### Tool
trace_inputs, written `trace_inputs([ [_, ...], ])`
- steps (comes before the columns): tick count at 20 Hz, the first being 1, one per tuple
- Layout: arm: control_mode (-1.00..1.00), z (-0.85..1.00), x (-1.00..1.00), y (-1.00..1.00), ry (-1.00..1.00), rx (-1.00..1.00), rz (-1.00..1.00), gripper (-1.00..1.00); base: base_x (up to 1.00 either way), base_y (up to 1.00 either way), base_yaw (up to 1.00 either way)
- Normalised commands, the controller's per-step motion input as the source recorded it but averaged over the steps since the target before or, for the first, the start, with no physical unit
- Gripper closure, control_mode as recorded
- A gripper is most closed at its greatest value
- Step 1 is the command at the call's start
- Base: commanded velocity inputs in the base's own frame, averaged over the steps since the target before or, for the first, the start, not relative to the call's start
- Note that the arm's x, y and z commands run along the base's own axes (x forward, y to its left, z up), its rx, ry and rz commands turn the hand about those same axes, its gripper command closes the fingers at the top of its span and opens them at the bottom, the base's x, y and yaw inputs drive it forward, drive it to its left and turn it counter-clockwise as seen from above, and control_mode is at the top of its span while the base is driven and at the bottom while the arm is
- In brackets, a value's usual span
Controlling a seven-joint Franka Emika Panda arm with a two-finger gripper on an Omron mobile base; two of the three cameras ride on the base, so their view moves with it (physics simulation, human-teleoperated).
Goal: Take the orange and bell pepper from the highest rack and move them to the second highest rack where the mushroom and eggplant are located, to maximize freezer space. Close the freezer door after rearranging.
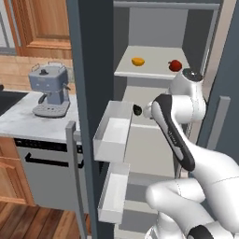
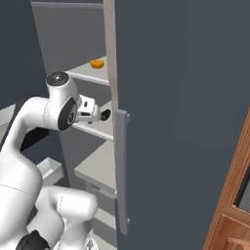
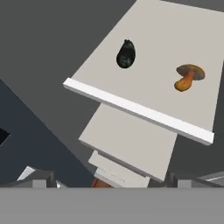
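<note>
- Freezer: the cabinet stands open, its door swung out to the left of the cabinet with two empty door bins. Landmark for all positions below: the highest rack.
- Robot arm: raised in front of the cabinet, its wrist just below the front edge of the highest rack.
- Second highest rack: directly below the highest rack. It carries the eggplant and the mushroom, well apart, with bare surface between and around them.
- Coffee machine: on the bench, far left of the highest rack, outside the freezer. Not part of the task.
- Hand: level with the rack below the highest rack, pointing into the cabinet. The fingers are too blurred in the base views but the hand view shows their tips far apart at its lower left and lower right; they are spread. Nothing is seen between them.
- Bell pepper: red, on the right part of the highest rack, near its front edge.
- Orange: on the left part of the highest rack, well apart from the bell pepper.
- Procedure (judgement): neither item has been moved. Raise the hand above the front lip of the highest rack before reaching in. Centre the fingers on one item. The orange may roll, so close on its widest part. Set it down in the bare area beside the eggplant.
</note>
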Motion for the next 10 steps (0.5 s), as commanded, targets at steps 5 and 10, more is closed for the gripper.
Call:
trace_inputs([
  [5, 1.00, 0.00, 0.00, 0.00, 0.00, 0.00, 0.00, -1.00, 0.22, 0.00, 0.00],
  [10, -1.00, 0.05, 0.09, 0.00, 0.02, 0.00, 0.00, -1.00, 0.32, 0.00, 0.00],
])
